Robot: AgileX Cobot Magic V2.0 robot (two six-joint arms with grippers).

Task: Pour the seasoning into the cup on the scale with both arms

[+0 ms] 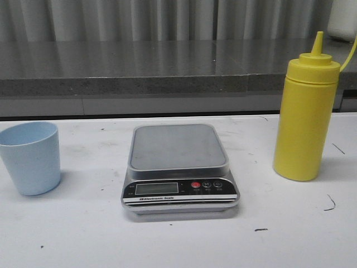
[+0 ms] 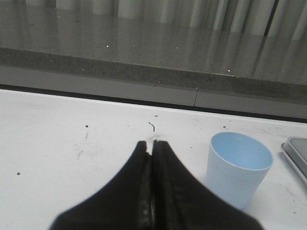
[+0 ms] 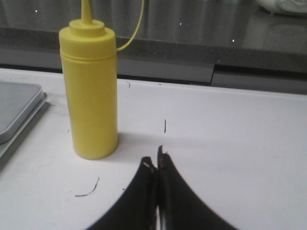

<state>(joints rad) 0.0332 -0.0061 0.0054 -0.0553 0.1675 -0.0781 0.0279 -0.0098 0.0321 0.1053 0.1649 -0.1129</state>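
Seasoning [image 3: 91, 91] upright, right tool [image 3: 156, 165] closed nearby

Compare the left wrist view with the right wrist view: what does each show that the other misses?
Only the left wrist view shows the blue cup, empty and upright, beside the shut left claw. Only the right wrist view shows the yellow seasoning bottle, upright, near the shut right claw. Both catch an edge of the scale, the white table and the grey ledge behind.
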